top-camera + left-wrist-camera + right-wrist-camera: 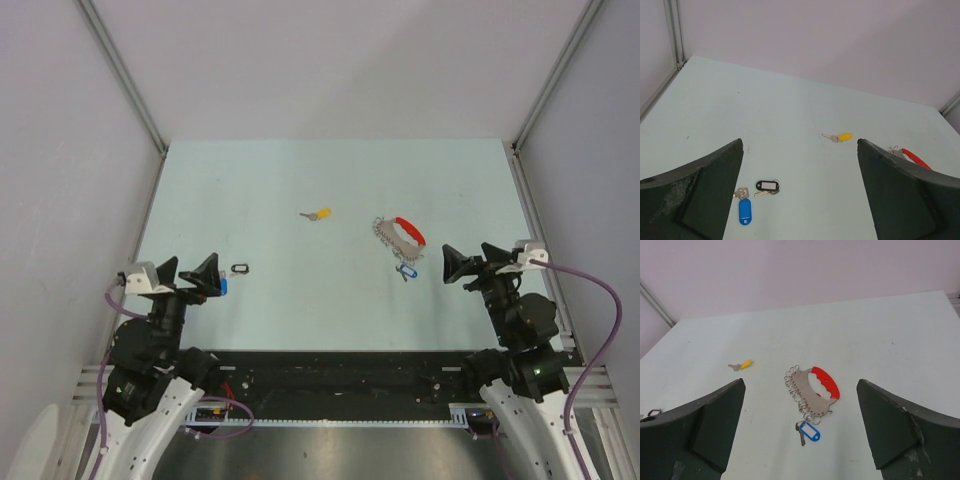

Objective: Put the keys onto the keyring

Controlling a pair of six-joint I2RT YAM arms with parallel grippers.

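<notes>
Keyring (pixel 812 389), grey plate with small rings and a red handle, lies on the desk (pixel 300 170) right of centre. We find one blue key (pixel 808 432) just beside its near end. A yellow key (pixel 320 214) lies alone near mid-desk, well apart to the left. A second blue key (pixel 744 210) sits beside a black tag (pixel 767 186) at the near left. We note the left pincer (pixel 190 268) gaping wide and empty by that pair. The right pincer (pixel 470 260) is likewise wide open and empty, just right of the keyring.

Small black tag (pixel 768 186) w/ white label lies on pale green table (pixel 300 170), near-left. Plain white walls (pixel 340 60) around it.
</notes>
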